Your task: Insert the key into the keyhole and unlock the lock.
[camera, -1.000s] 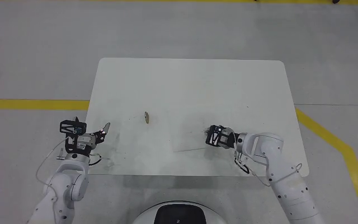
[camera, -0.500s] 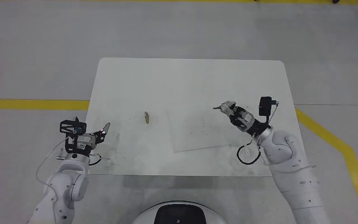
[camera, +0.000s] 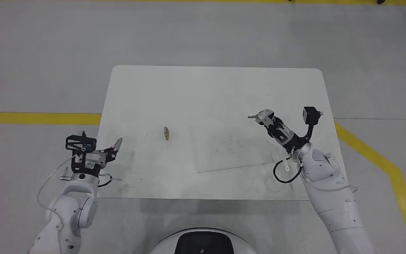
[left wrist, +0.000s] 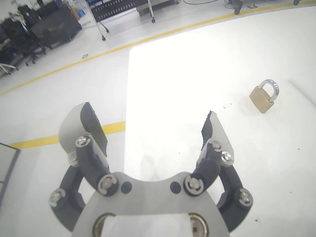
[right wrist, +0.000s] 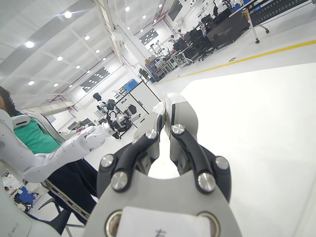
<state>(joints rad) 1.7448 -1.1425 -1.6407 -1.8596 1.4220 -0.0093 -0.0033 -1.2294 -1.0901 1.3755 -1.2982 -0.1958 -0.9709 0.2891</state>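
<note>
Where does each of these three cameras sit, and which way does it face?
Top view: on the robot above its arms, looking down on the table, padlock and both arms.
Left wrist view: on the left wrist, looking across the table past the open left gripper toward the padlock.
Right wrist view: on the right wrist, tilted up toward the hall past the shut right gripper, likely pinching the key.
Shared: top and left wrist views both show the padlock.
</note>
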